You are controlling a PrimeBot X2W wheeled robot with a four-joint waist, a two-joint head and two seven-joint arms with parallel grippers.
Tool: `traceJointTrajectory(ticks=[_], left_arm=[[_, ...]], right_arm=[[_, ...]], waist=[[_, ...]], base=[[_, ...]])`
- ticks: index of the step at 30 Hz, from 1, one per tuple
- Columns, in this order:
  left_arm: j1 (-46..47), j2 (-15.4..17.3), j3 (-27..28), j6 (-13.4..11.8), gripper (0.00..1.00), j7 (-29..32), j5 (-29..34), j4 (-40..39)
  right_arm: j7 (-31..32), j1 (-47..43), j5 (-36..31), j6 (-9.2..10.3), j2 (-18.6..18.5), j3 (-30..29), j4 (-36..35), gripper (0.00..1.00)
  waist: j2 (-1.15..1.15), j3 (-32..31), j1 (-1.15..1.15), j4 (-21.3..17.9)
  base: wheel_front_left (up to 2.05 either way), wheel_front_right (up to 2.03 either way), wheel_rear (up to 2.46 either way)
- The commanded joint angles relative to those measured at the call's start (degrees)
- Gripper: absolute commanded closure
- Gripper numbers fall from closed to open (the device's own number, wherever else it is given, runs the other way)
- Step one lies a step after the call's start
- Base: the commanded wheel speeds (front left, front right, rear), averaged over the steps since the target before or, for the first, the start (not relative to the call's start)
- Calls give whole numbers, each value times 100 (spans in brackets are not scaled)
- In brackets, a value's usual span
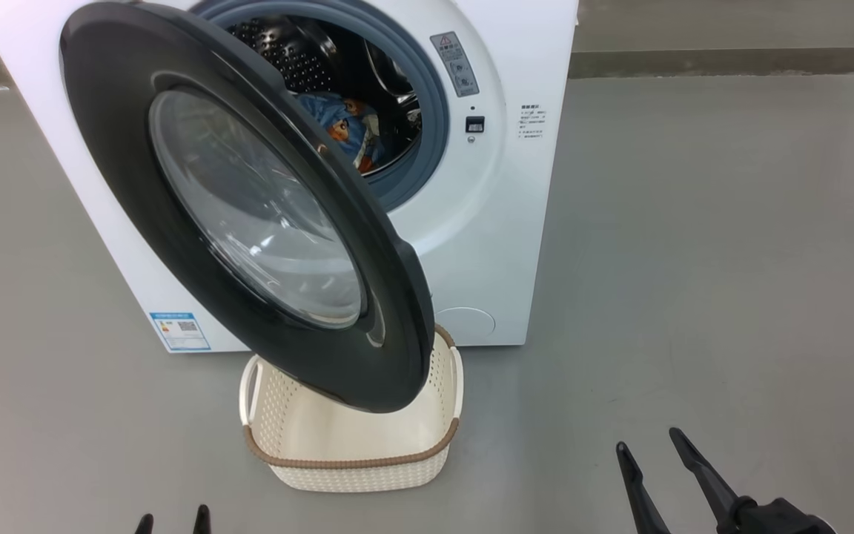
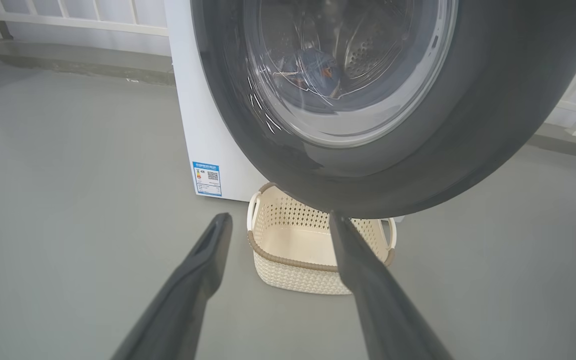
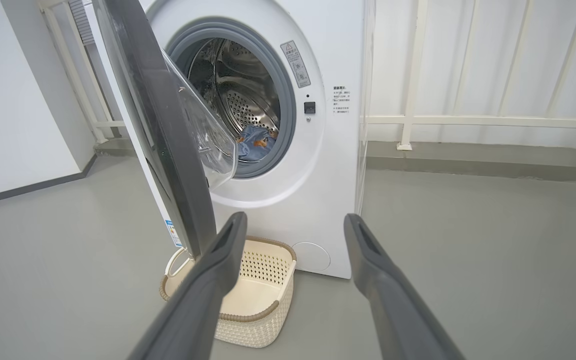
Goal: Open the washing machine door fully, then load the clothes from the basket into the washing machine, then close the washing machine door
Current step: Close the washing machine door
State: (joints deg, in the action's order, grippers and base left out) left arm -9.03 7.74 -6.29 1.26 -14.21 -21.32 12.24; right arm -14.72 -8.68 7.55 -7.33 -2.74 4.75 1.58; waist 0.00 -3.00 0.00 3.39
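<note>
Head view | clothes [image 1: 345,130] in drum [image 1: 286,52], 12 o'clock; basket [image 1: 353,463] empty, 6 o'clock | washing machine door [image 1: 249,215] half open | left hand [image 1: 173,518] 7 o'clock, right hand [image 1: 649,439] 5 o'clock, both spread, empty | best: push door's free edge until latched

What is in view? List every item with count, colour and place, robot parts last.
washing machine: one, white, standing on the floor, steel drum exposed
washing machine door: one, black rim with clear glass, swung out above the basket
clothes: one bundle, light blue with orange print, inside the drum
basket: one, cream with brown rim, on the floor before the machine, no clothes seen in it
label sticker: one, blue, machine's lower front corner
railing: one, white, behind the machine
floor: grey
left gripper: one, dark, open, empty
right gripper: one, dark, open, empty
</note>
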Motion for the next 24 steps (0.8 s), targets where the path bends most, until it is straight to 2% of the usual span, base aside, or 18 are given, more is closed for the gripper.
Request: traceJointTrajectory(ticks=[1,8,24], left_arm=[[120,-25,301,89,0,-78,127,-139],[128,-214,575,291,0,-78,327,-103],[193,-383,864,506,0,-79,611,-1]], right_arm=[[-28,28,-35,-16,-18,90,-154,0],[-28,2,-46,-16,-17,13,-167,0],[-28,13,-33,-16,-14,-60,-143,0]], waist=[[0,-8,0,-8],[0,14,0,-26],[0,22,0,-59]], base=[[0,0,0],[0,0,0],[0,0,0]])
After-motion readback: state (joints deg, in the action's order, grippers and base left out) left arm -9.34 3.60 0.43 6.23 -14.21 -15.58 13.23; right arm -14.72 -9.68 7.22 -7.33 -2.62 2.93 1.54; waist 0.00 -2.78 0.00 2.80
